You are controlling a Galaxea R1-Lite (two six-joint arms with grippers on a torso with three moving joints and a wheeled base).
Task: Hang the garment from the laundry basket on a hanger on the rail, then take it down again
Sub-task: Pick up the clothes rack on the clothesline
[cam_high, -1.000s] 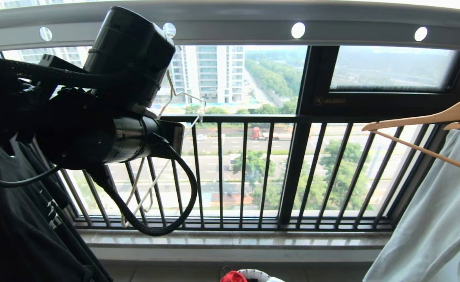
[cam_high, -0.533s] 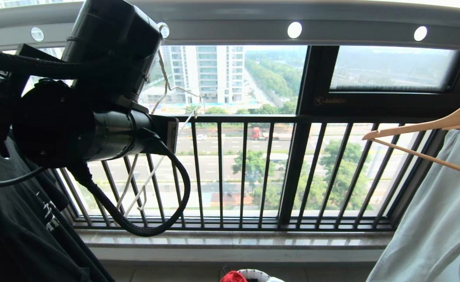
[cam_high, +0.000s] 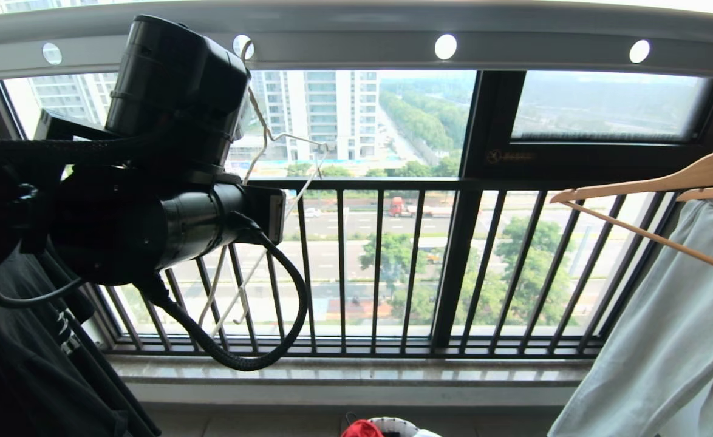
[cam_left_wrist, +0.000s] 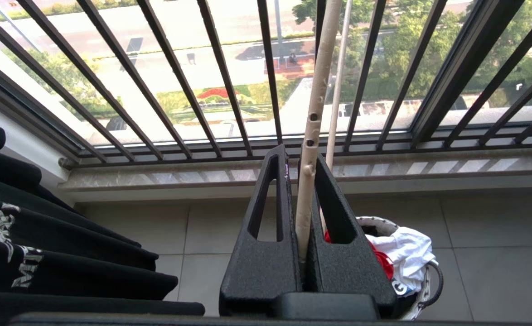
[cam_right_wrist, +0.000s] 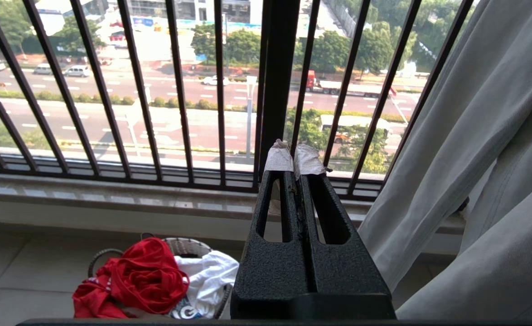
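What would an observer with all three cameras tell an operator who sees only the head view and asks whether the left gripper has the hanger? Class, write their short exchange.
Observer: Yes. The left wrist view shows the left gripper shut on the hanger.
Operator: Where is the red garment?
Observer: The right wrist view shows the garment bunched in the laundry basket, beside white cloth.
Operator: And the right gripper?
Observer: The right gripper is shut, holds nothing, and faces the window railing.
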